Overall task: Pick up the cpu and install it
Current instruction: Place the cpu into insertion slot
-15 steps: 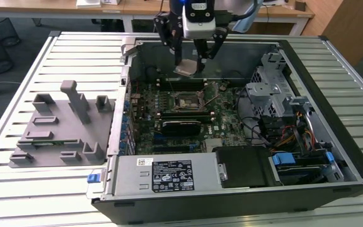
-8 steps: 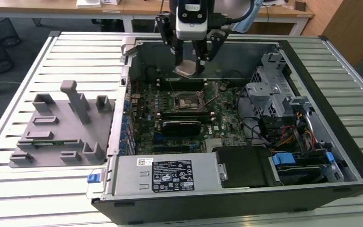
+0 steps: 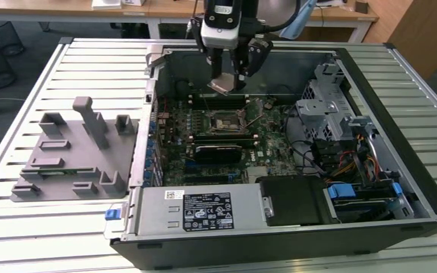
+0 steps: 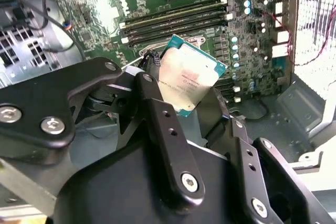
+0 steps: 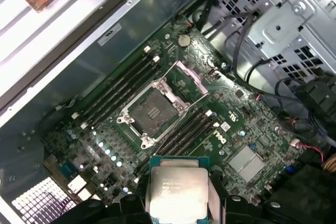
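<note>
- Gripper (image 3: pixel 230 79): black two-finger unit on the arm, hanging inside the open case (image 3: pixel 400 74). It is clenched on the cpu, with one finger (image 4: pixel 155 103) on each of two opposite edges, as seen in both wrist views.
- Cpu (image 3: pixel 222 85): a flat square chip with a silver-grey lid and a green rim, held in the gripper. It is in the air above the motherboard (image 3: pixel 272 142), clear of it and tilted. In the exterior view it hangs over the middle of the board, roughly above the socket (image 3: pixel 226 122). The second wrist view shows its lid face (image 4: pixel 191 80). The first wrist view shows it (image 5: pixel 176 192) between the finger ends.
- Socket (image 5: pixel 152 113): a square metal frame at mid-board with a dark contact area exposed. Its hinged plate (image 5: pixel 188 74) is swung open to one side.
- Memory slots (image 5: pixel 181 132): long dark rows just beside the socket, on two sides of it.
- Motherboard (image 5: pixel 247 124): green, lying flat on the case floor.
- Power supply (image 3: pixel 196 210): a grey box with a label, at the near edge of the case.
- Drive cage (image 3: pixel 317 114): grey metal, on the exterior view's right, with cables below it.
- Tray (image 3: pixel 59 165): grey plastic with upright blocks, on the table (image 3: pixel 89 62), to the exterior view's left of the case.
- Table: pale slatted top that carries the case and tray.
</note>
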### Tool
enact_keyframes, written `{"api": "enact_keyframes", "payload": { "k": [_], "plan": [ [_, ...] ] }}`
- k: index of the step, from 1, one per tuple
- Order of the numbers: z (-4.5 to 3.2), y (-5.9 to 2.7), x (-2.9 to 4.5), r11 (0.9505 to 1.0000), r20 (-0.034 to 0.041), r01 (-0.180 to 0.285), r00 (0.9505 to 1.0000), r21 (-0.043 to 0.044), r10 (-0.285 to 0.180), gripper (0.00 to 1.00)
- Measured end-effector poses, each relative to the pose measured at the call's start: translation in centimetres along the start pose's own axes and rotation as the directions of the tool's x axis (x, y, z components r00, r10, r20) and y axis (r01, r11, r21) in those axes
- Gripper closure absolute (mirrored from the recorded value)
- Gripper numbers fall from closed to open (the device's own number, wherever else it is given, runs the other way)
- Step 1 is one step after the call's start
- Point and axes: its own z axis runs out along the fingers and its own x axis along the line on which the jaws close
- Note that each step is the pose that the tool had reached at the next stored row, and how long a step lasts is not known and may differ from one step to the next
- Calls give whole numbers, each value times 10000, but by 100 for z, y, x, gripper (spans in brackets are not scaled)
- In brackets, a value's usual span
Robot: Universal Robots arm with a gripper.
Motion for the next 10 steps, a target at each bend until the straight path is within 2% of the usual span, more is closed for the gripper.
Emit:
{"api": "enact_keyframes", "payload": {
  "k": [5, 10],
  "plan": [
    [17, 1, 2, 9971, 25, -760, 9971, 27, 760, 47],
    [42, 2, 4, 9880, 50, -1541, 9880, 52, 1541, 47]
  ]
}}
